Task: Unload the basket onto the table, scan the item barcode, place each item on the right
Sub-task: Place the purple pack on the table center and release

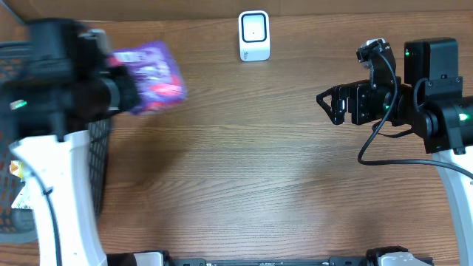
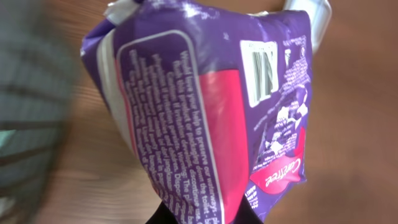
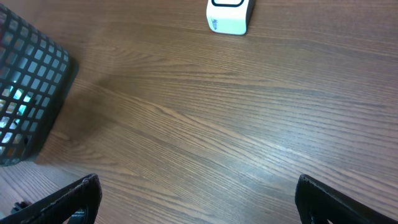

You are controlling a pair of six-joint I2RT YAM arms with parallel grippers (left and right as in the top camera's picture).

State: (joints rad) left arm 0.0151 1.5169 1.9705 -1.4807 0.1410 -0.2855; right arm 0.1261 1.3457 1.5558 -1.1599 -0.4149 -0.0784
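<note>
Two hands noted: your left hand [image 1: 124, 93] is clamped on the purple packet [image 1: 154, 76], upper left; your right hand [image 1: 329, 106] stands wide open, empty.

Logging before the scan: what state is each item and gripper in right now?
Purple plastic packet: gripped, barcode facing left wrist camera.
Left gripper: shut on packet.
Right gripper: open, empty.
White box-shaped scanner: standing upright, untouched.
Black mesh basket: upright, items inside.

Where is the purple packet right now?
In the overhead view, the purple packet is at the upper left, held in the left end effector, between the black basket and the white scanner.
</note>
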